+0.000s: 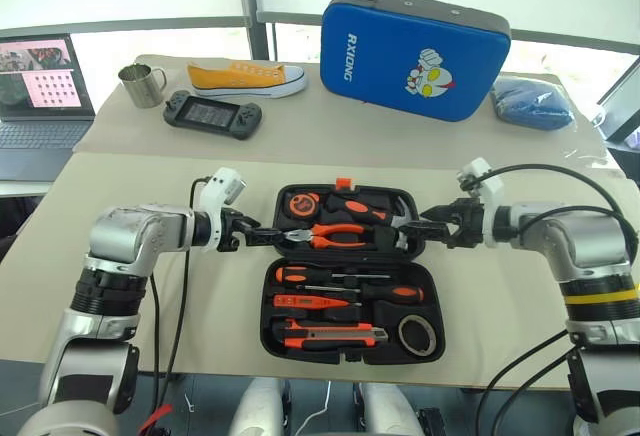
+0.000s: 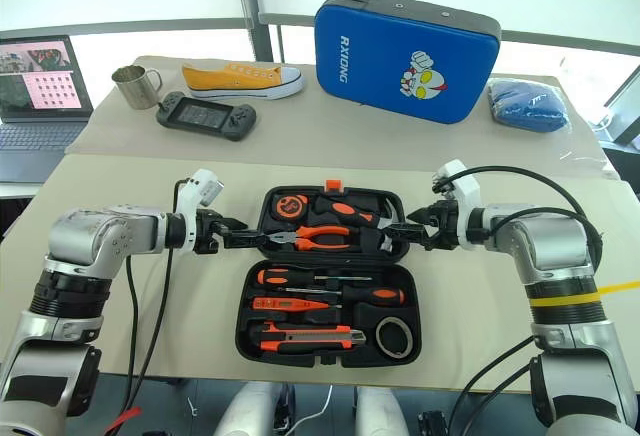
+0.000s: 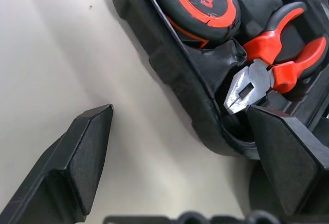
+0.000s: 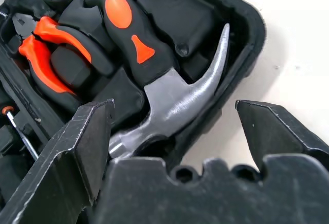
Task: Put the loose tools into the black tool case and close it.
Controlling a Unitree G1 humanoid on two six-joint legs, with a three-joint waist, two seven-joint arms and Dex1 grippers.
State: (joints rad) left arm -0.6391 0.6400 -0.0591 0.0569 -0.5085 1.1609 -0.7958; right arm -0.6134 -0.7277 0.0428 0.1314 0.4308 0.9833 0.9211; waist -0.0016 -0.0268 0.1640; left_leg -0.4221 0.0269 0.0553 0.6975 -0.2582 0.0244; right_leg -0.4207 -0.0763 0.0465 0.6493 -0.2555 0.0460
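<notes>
Black tool case (image 1: 340,271) lies open at the table's (image 1: 130,286) near middle, between both arms. Loading looks done: screwdrivers (image 1: 345,278), utility knife (image 1: 330,335) and tape roll (image 1: 417,334) sit in the near half; pliers (image 1: 335,237), hammer (image 4: 154,75) and tape measure (image 1: 301,204) in the far half. Left to do: fold it and latch. Left gripper (image 1: 262,237) and right gripper (image 1: 420,231) both gape empty, straddling the far half's side walls. Blue case (image 1: 415,51), shoe (image 1: 247,78), mug (image 1: 143,84), game console (image 1: 212,113) and laptop (image 1: 35,91) sit well behind; nothing blocks the fold.
</notes>
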